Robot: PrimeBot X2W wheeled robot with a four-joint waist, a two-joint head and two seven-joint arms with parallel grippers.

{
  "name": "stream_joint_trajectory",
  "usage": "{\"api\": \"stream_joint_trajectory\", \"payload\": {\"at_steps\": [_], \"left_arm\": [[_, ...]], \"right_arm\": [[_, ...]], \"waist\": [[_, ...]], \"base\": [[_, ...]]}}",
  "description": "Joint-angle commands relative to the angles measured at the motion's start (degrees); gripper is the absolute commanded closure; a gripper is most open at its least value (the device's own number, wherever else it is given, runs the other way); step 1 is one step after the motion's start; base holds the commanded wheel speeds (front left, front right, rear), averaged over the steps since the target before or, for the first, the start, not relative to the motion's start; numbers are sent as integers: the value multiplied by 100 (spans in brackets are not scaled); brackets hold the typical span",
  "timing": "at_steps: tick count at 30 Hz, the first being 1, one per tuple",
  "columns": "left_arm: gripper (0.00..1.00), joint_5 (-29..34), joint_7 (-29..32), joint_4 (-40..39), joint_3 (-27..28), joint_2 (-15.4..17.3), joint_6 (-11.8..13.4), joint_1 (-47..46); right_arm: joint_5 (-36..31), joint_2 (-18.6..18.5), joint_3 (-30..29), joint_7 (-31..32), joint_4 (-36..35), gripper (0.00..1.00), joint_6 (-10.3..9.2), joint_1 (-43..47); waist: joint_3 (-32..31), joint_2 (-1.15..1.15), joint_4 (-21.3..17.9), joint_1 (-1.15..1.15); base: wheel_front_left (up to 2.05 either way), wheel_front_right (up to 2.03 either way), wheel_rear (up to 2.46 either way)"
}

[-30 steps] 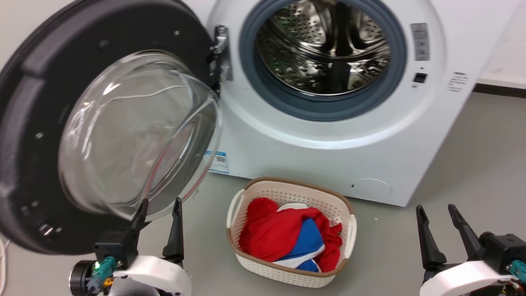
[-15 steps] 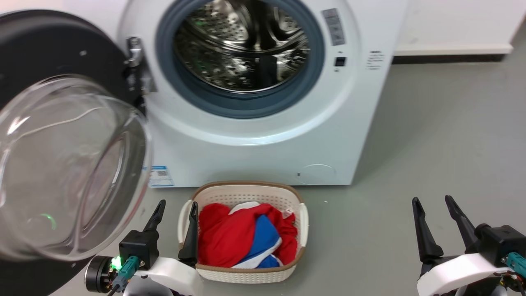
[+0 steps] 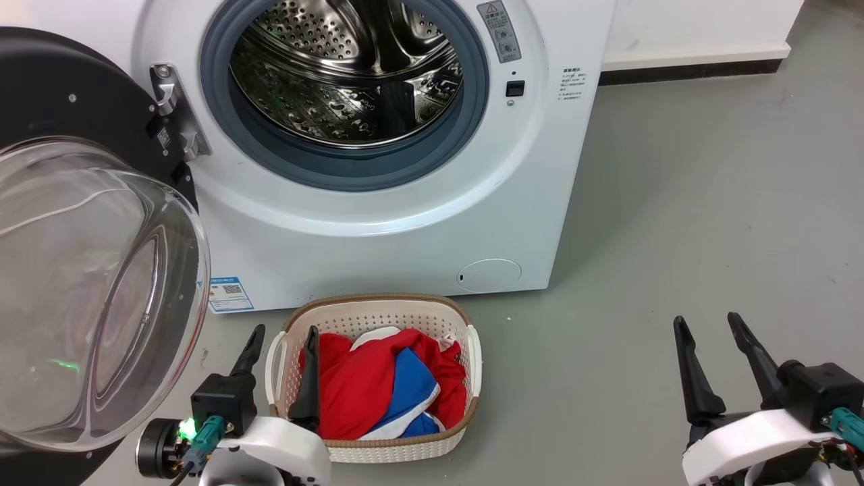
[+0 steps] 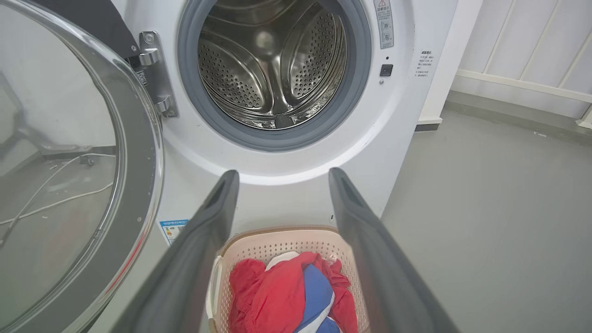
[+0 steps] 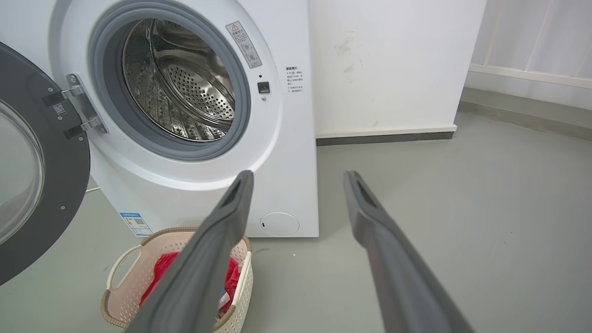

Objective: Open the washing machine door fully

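The washing machine door (image 3: 81,283) stands swung out to the left on its steel hinge (image 3: 174,111), black frame and clear glass bowl facing me; it also shows at the left as the door (image 4: 69,185) and the door (image 5: 37,185). The white washing machine (image 3: 405,223) shows its open steel drum (image 3: 347,67). My left gripper (image 3: 283,331) hovers open low by the door's glass edge, nothing between its fingers. My right gripper (image 3: 705,320) is open over bare floor, far right of the machine.
A cream laundry basket (image 3: 466,351) with red, blue and white clothes sits on the grey floor right in front of the machine, just right of my left gripper. A white wall with dark skirting (image 3: 688,67) runs behind. White cables (image 4: 55,185) lie on the floor behind the door.
The whole head view has shifted, so the camera has turned right: machine, door and basket slid left in the picture. Both grippers stay open and low, holding nothing.
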Motion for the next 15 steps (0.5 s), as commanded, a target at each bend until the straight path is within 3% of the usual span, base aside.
{"api": "stream_joint_trajectory", "payload": {"at_steps": [1, 15], "left_arm": [[0, -7, -46, 12, 28, 5, 44, -39], [0, -23, -109, -22, 53, 66, 171, -53]], "right_arm": [[-12, -31, 10, -33, 0, 0, 1, -76], [-7, -20, 48, -21, -15, 0, 1, -9]], "waist": [[-6, 0, 30, 0], [-32, 0, 125, 0]], "base": [[0, 0, 0], [0, 0, 0]]}}
